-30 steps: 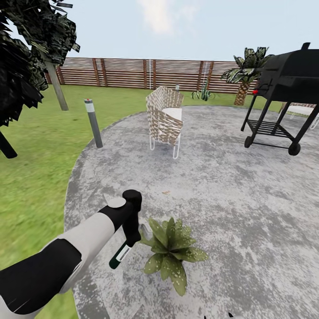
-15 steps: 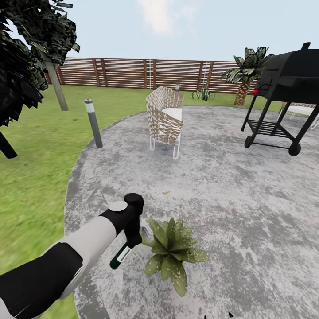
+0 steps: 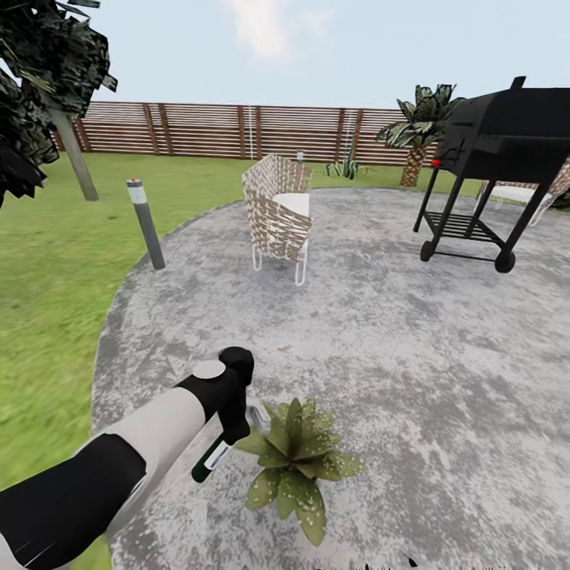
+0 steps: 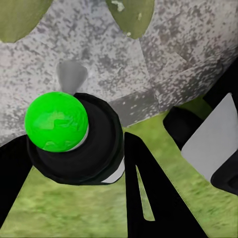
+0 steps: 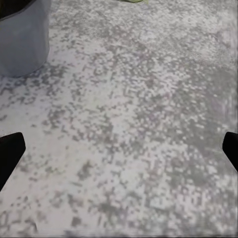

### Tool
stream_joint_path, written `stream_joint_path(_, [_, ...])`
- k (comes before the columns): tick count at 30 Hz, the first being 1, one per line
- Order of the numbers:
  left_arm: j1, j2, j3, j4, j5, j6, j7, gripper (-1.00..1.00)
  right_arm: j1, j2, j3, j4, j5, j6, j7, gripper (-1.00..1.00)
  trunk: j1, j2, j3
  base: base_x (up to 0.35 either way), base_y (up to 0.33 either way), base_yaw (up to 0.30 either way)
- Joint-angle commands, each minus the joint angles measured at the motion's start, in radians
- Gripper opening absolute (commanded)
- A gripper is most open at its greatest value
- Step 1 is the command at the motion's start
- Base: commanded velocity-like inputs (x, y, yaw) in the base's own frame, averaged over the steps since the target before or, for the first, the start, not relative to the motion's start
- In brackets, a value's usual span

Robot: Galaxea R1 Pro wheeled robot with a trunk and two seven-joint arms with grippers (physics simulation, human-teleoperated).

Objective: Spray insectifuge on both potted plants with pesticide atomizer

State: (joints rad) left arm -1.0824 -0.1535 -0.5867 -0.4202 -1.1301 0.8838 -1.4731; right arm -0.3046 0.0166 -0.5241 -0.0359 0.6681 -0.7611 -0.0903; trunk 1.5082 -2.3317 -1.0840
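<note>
Left gripper [image 3: 226, 431] jaws clenched on the pesticide atomizer [image 3: 207, 461], bottle tilted, dark base toward the patio [image 3: 412, 348] edge nearest the robot, pale spray head [image 3: 258, 415] just beside the leaves of the speckled potted plant [image 3: 294, 461]; in the left wrist view the atomizer [image 4: 74, 136] appeared end-on between the black fingers [image 4: 148, 193], a bright green round end facing the camera, pale nozzle over paving, leaf tips [image 4: 130, 15] beyond it; right gripper [image 5: 119, 153] jaws released, black fingertips [image 5: 10, 153] spread wide over bare paving, a grey pot [image 5: 22, 39] near one of them; speckled plant sat on the patio near its edge closest to the robot, lawn [image 3: 55, 269] bordering the patio's left edge; farther out, grey bollard lamp [image 3: 146, 224] at that left edge; wicker chair [image 3: 277, 215] mid-patio; black grill [image 3: 495, 170] toward the right edge; palm [image 3: 418, 127] and slatted fence [image 3: 237, 131] at the far boundary.
</note>
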Motion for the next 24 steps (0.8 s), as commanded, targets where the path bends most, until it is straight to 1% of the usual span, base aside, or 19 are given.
stream_joint_path(1, [0.000, 0.002, -0.002, -0.002, -0.010, 0.011, -0.009, -1.00, -0.001, 0.000, -0.002, 0.001, 0.011, -0.001, -0.009, 1.00, 0.000, 0.000, -0.001, 0.000, 0.000, -0.298])
stream_joint_path(3, [0.001, 0.005, -0.002, -0.001, -0.013, 0.011, -0.007, -1.00, -0.001, 0.000, -0.002, 0.001, 0.011, -0.001, -0.009, 1.00, 0.000, 0.000, -0.001, 0.000, 0.000, -0.216])
stream_joint_path(5, [0.001, 0.010, -0.002, 0.000, -0.014, 0.011, -0.007, -1.00, -0.001, 0.000, -0.002, 0.001, 0.011, -0.001, -0.009, 1.00, 0.000, 0.000, -0.001, -0.099, 0.000, -0.062])
stream_joint_path(9, [0.001, 0.011, -0.003, -0.002, -0.013, 0.011, -0.007, -1.00, -0.001, 0.000, -0.002, 0.001, 0.010, -0.001, -0.009, 1.00, 0.000, 0.000, -0.001, -0.299, 0.015, -0.008])
stream_joint_path(11, [0.001, 0.010, -0.003, -0.002, -0.012, 0.011, -0.007, -1.00, -0.001, 0.000, -0.002, 0.001, 0.011, -0.001, -0.009, 1.00, 0.000, 0.000, -0.001, -0.263, 0.170, -0.001])
stream_joint_path(13, [0.001, 0.010, -0.003, -0.002, -0.011, 0.011, -0.008, -1.00, -0.001, 0.000, -0.002, 0.001, 0.011, -0.001, -0.009, 1.00, 0.000, 0.000, -0.001, -0.083, 0.264, 0.000])
stream_joint_path(15, [0.001, 0.009, -0.001, -0.002, -0.011, 0.011, -0.009, -1.00, -0.001, 0.000, -0.002, 0.001, 0.011, -0.001, -0.009, 1.00, 0.000, 0.000, -0.001, 0.077, 0.282, 0.000])
stream_joint_path(20, [0.001, 0.009, -0.001, -0.002, -0.011, 0.011, -0.009, -1.00, -0.001, 0.000, -0.002, 0.001, 0.011, -0.001, -0.009, 1.00, 0.000, 0.000, -0.001, 0.257, 0.199, -0.011])
stream_joint_path(24, [0.001, 0.009, -0.002, -0.001, -0.014, 0.011, -0.009, -1.00, -0.001, 0.000, -0.001, 0.001, 0.011, -0.001, -0.009, 1.00, 0.000, 0.000, -0.001, 0.302, 0.116, -0.243])
